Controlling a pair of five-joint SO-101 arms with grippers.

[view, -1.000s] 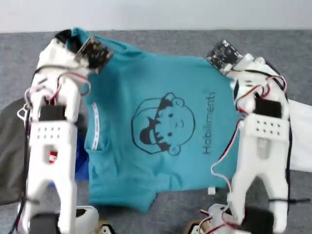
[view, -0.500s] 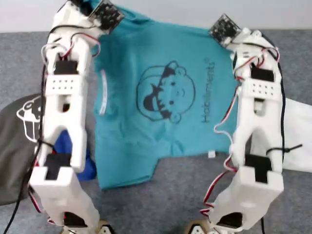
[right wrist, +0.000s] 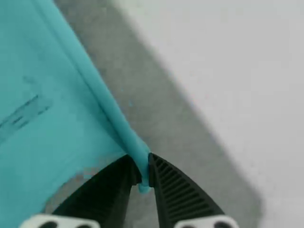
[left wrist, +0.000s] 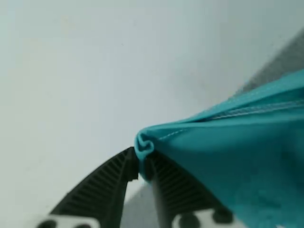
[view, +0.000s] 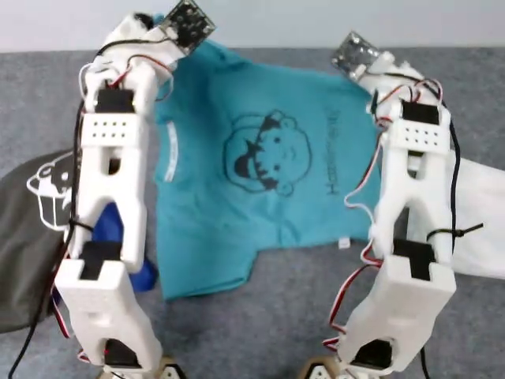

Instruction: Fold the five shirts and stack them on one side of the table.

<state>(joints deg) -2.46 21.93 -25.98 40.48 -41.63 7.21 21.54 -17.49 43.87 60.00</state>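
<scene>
A teal shirt [view: 260, 181] with a cartoon face print hangs stretched between both arms above the grey table [view: 268, 332], its lower part draping onto the table. My left gripper [left wrist: 141, 166] is shut on a bunched teal shirt [left wrist: 228, 142] corner at the far left, near the pale wall. My right gripper [right wrist: 141, 176] is shut on the teal shirt [right wrist: 52, 118] hem at the far right. In the high view the left arm [view: 110, 197] and right arm [view: 410, 205] reach toward the table's far edge.
A dark grey shirt [view: 31, 237] with a white print lies at the left edge. A blue garment [view: 130, 260] peeks out under the left arm. A white shirt [view: 481, 221] lies at the right. The pale wall [view: 260, 20] borders the far edge.
Both arms have stretched toward the far edge with the teal shirt held, pulling it up and away from the near side; more grey table shows in front.
</scene>
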